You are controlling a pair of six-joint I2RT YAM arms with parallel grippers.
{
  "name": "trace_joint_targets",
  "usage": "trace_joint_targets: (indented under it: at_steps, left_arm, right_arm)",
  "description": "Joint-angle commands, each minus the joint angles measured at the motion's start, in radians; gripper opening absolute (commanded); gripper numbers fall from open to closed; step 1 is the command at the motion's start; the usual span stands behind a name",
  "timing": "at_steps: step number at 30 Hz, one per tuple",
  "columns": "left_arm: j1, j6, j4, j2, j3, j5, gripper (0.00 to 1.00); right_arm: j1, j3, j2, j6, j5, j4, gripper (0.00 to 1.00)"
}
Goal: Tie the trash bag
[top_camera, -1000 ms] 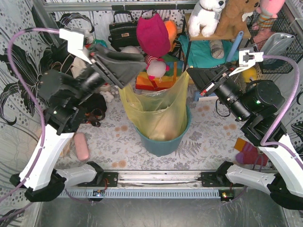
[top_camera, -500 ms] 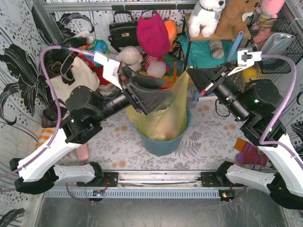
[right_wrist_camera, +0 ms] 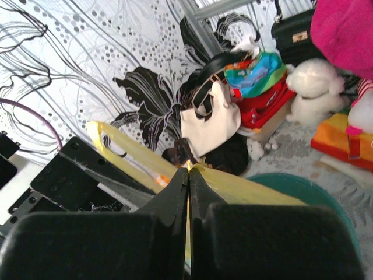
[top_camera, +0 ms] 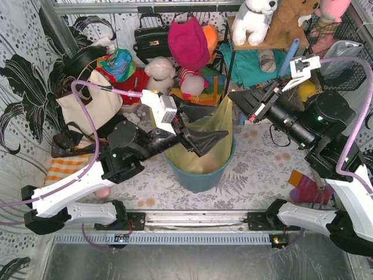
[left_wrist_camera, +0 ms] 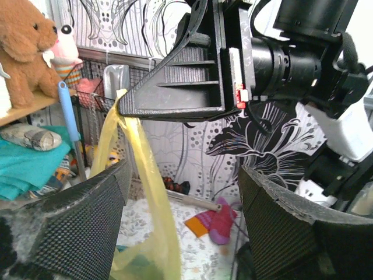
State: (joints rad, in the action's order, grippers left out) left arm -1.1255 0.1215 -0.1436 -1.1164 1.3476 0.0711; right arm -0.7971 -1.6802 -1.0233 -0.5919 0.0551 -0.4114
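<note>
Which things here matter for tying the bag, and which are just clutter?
Job: trash bag; bucket holding it; right gripper, pinching the bag's top; left gripper, open.
Clutter: tote; black handbag; white plush.

I count one trash bag [top_camera: 217,157], one teal bucket [top_camera: 198,178], two carry bags, a black handbag [top_camera: 152,39] at eleven o'clock and a cream tote [top_camera: 87,105] at ten, and several plush toys, among them a white plush [top_camera: 254,16], brown bear [top_camera: 289,20] and pink plush [top_camera: 333,7] at one o'clock, a small white bear [top_camera: 160,70] at eleven.
</note>
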Motion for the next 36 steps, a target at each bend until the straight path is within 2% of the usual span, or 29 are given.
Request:
trace_joint_targets:
  at_steps: [1, 10, 19, 22, 24, 28, 36]
  left_arm:
    - [-0.008, -0.157, -0.227, -0.006, -0.063, 0.024, 0.83]
    - [-0.011, -0.354, -0.446, -0.02, -0.18, 0.017, 0.86]
    - [-0.011, -0.418, -0.524, -0.056, -0.188, -0.034, 0.86]
    - [-0.01, -0.43, -0.531, -0.07, -0.178, -0.023, 0.84]
    - [-0.011, -0.437, -0.52, -0.081, -0.165, -0.003, 0.79]
    - [-0.011, -0.437, -0.517, -0.102, -0.148, 0.016, 0.63]
    - [-0.011, -0.438, -0.531, -0.11, -0.145, 0.016, 0.43]
  right_arm:
    - [0.001, -0.044, -0.003, -0.051, -0.056, -0.092, 0.0]
    - [0.001, -0.084, -0.02, -0.065, -0.106, -0.157, 0.0]
    - [0.001, -0.106, -0.02, -0.075, -0.185, -0.159, 0.0]
    - [0.001, -0.118, -0.02, -0.078, -0.198, -0.163, 0.0]
    - [0.001, -0.129, -0.024, -0.078, -0.208, -0.162, 0.0]
    - [0.001, -0.143, -0.035, -0.081, -0.215, -0.143, 0.0]
    - [0.001, -0.183, -0.074, -0.072, -0.231, -0.114, 0.0]
